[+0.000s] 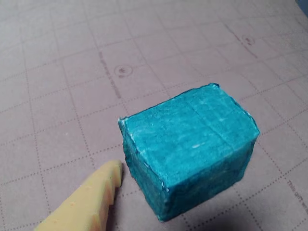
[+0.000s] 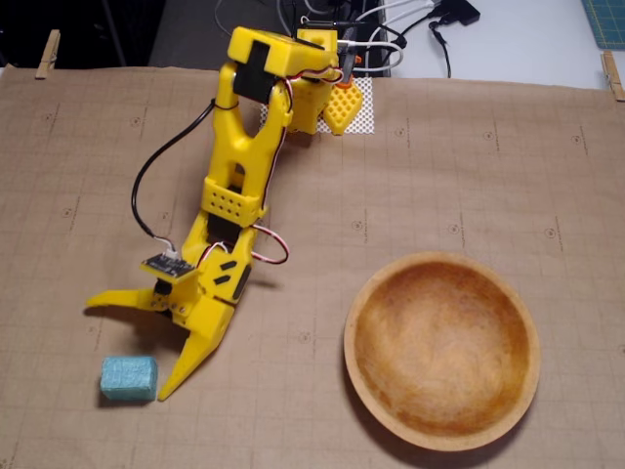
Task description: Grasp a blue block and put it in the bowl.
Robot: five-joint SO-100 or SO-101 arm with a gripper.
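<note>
The blue block is a small teal cuboid lying on the mat at the lower left of the fixed view. My yellow gripper is open just above it in that view. One finger points left, and the other reaches down along the block's right side. The block lies at the mouth of the jaws, not held. In the wrist view the blue block fills the centre, with one yellow fingertip close to its left edge. The other finger is out of that view. The wooden bowl stands empty at the lower right.
A brown gridded mat covers the table, clipped by clothespins at its top corners. The arm's base sits on a white perforated plate at the top centre, with cables behind it. Open mat lies between block and bowl.
</note>
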